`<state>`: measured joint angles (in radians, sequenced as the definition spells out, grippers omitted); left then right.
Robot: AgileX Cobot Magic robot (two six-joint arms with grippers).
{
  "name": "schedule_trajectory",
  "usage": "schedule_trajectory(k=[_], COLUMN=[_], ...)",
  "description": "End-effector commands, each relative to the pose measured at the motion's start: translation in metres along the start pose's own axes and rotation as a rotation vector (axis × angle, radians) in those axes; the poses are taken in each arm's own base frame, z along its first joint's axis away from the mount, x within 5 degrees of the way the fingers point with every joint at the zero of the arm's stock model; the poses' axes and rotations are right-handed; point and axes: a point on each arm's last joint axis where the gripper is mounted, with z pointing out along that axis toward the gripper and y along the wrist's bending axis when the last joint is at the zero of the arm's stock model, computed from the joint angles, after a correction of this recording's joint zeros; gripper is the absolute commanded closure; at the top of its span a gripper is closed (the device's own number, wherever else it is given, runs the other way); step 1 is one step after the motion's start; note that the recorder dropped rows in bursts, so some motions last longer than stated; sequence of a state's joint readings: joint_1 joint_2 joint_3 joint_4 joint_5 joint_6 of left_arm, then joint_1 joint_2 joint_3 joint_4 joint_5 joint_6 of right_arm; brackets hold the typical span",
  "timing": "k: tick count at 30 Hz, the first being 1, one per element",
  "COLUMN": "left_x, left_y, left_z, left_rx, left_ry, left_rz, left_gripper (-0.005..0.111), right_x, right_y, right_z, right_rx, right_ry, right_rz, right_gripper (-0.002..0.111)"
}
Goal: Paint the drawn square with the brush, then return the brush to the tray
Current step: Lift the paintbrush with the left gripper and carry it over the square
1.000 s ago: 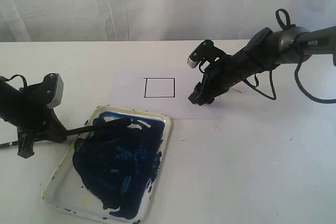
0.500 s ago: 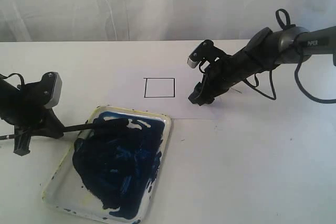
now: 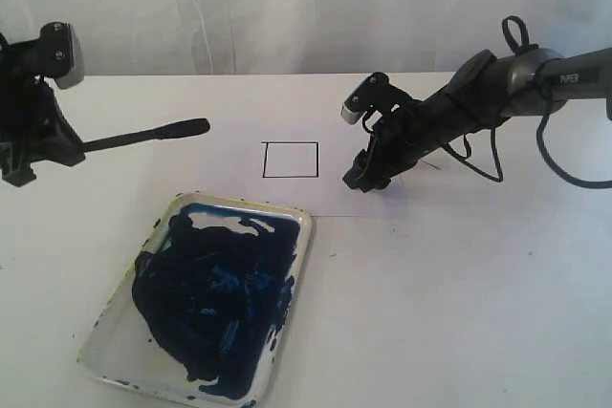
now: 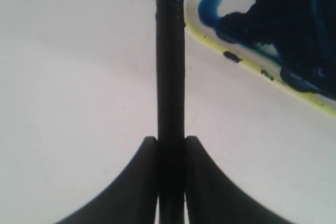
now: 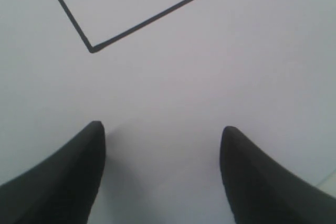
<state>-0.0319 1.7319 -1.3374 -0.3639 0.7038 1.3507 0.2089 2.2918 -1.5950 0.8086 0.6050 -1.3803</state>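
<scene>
At the left of the exterior view, the brush (image 3: 143, 136) is clamped between the closed fingers of the left gripper (image 4: 170, 144). It is held roughly level, clear of the blue-smeared tray (image 3: 239, 202), with its dark tip pointed toward the drawn square (image 3: 290, 160) but short of it. The square's interior is seen white. Just beside it, over the paper sheet (image 3: 330, 200), the right gripper (image 5: 161, 140) is spread wide and grips nothing.

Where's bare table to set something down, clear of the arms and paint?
Widest bare table lies right of the tray, nearer the camera than the right gripper. A strip runs behind the paper sheet. Crowded around the drawn square: the right gripper sits beside it, the left gripper holds the brush left of it.
</scene>
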Motion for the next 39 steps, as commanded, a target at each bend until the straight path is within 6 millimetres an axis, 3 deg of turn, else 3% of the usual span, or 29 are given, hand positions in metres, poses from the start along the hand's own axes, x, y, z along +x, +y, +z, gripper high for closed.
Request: schedule_trajectory(k=[1, 7, 13, 18, 24, 29, 39], left_x=[-0.020, -0.058, -0.090, -0.123, -0.159, -0.171, -0.175], left_y=[0.003, 0.005, 0.013, 0.019, 0.026, 0.031, 0.030], left_z=[-0.019, -0.027, -0.010, 0.037, 0.075, 0.092, 0.115], left_rx=[-0.009, -0.019, -0.007, 0.022, -0.067, -0.128, -0.126], left_ry=[0.168, 0.213, 0.280, 0.339, 0.372, 0.365, 0.288], left_rz=[-0.014, -0.012, 0.027, 0.144, 0.266, 0.280, 0.284], left_gripper=[0.107, 0.107, 0.107, 0.107, 0.107, 0.107, 0.107], right_x=[0.005, 0.005, 0.005, 0.005, 0.005, 0.006, 0.006], right_y=[0.001, 0.001, 0.001, 0.001, 0.002, 0.002, 0.002], right_z=[0.005, 0.005, 0.005, 0.005, 0.005, 0.006, 0.006], right_rx=[-0.017, -0.017, -0.017, -0.017, -0.025, -0.027, -0.029], right_ry=[0.023, 0.023, 0.023, 0.023, 0.024, 0.027, 0.027], right_rz=[-0.024, -0.024, -0.024, -0.024, -0.018, -0.016, -0.016], right_gripper=[0.048, 0.048, 0.048, 0.048, 0.048, 0.048, 0.048])
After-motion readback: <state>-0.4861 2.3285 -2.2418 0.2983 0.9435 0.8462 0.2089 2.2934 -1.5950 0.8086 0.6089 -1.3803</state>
